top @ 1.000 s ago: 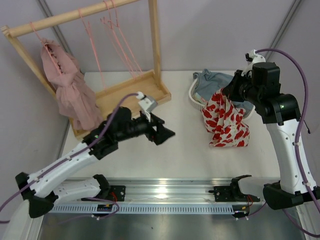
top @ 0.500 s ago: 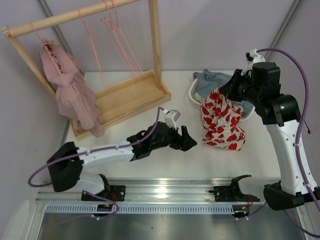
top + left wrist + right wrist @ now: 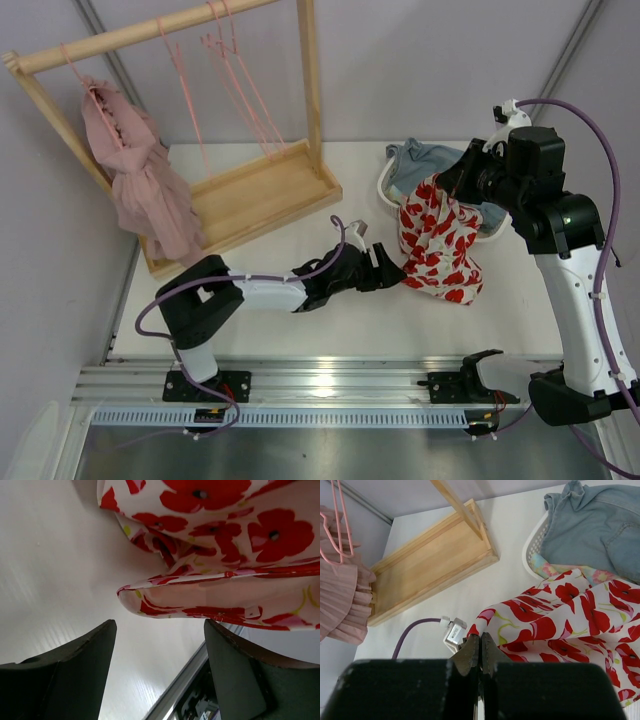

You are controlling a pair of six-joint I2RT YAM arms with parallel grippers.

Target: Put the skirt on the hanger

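White table point(image 3: 400, 320) fills most of the top view, with the two arms bolted at its near edge. Next in size is the light wooden rack point(image 3: 255, 195) at the far left. Its tray base rests on the table and its rail slopes across the top. A dusty-pink ruffled garment point(image 3: 140, 185) hangs from the left end of that rail.

The right arm point(image 3: 575, 260) stands tall at the right side. The left arm point(image 3: 260, 292) lies low and stretched out across the table toward the right.

The skirt point(image 3: 438, 245), white with big red flowers, hangs in front of the right arm, well apart from the rack. Its top edge is gathered up high and its lower folds bunch down at the tabletop. Just behind it sits a white basket point(image 3: 385, 190) holding a blue-grey cloth point(image 3: 420, 160).

Thin pink hangers dangle from the rail, and the hanger point(image 3: 187, 95) near its middle is bare.

The right gripper point(image 3: 479, 647) has its fingers pressed together on the skirt's top edge, carrying the cloth. The left gripper point(image 3: 159, 625) has its jaws spread wide, with nothing between them. The skirt's folded lower hem point(image 3: 200, 600) lies just ahead of the fingertips.
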